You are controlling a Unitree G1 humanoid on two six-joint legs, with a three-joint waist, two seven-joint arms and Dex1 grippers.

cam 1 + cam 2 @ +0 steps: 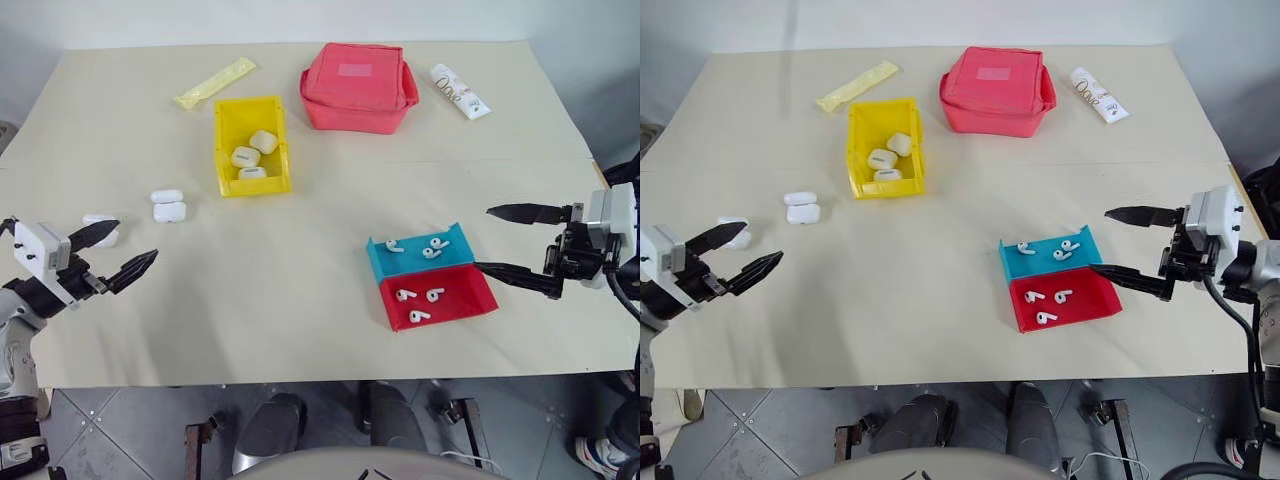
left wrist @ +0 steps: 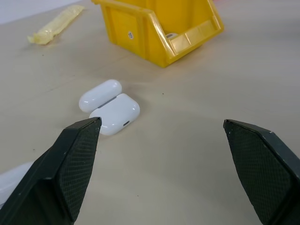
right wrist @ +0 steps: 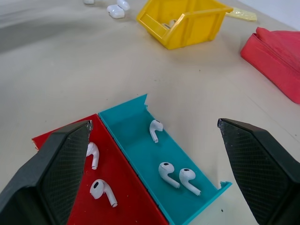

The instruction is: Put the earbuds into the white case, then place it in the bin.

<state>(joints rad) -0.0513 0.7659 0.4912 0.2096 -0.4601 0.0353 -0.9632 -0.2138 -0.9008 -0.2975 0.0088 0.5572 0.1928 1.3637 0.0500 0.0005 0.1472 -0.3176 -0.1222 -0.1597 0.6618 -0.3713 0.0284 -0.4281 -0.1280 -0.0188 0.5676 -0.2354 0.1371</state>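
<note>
Tiny white earbuds lie in two shallow trays right of centre: three in the blue tray (image 1: 412, 264) and three in the red tray (image 1: 462, 301), one earbud (image 3: 155, 130) close ahead in the right wrist view. A white case (image 1: 168, 205) lies open on the table left of the yellow bin (image 1: 255, 187), which holds three white cases. Another white case (image 1: 99, 231) sits partly behind my left gripper's fingers. My left gripper (image 1: 137, 240) is open and empty at the near left, apart from both cases. My right gripper (image 1: 484, 238) is open and empty just right of the trays.
A red fabric pouch (image 1: 358, 85) sits at the back centre, with a white printed tube (image 1: 460, 91) to its right. A yellow sachet (image 1: 215, 83) lies at the back left. The table's front edge runs just below both grippers.
</note>
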